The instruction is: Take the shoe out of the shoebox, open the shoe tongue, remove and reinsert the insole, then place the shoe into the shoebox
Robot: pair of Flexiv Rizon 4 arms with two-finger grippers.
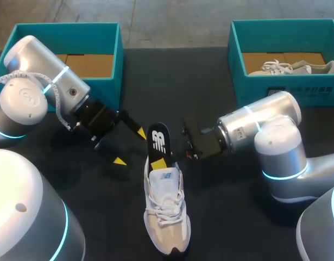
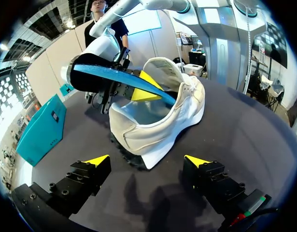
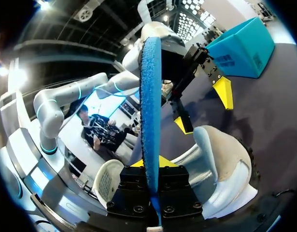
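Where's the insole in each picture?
Head view: the insole sticks up from the white shoe's heel end, mid-table.
Left wrist view: the insole, blue side showing, is over the shoe, ahead of the open left gripper.
Right wrist view: the insole is edge-on, pinched in the right gripper.
Shared landmark: the white shoe.

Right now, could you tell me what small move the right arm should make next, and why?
Probably let go of the insole, then grip it again. The right jaws are shut on it and most of it stands out above the heel, but its lower end sits inside the opening. The left jaws are open beside the shoe, not steadying it.
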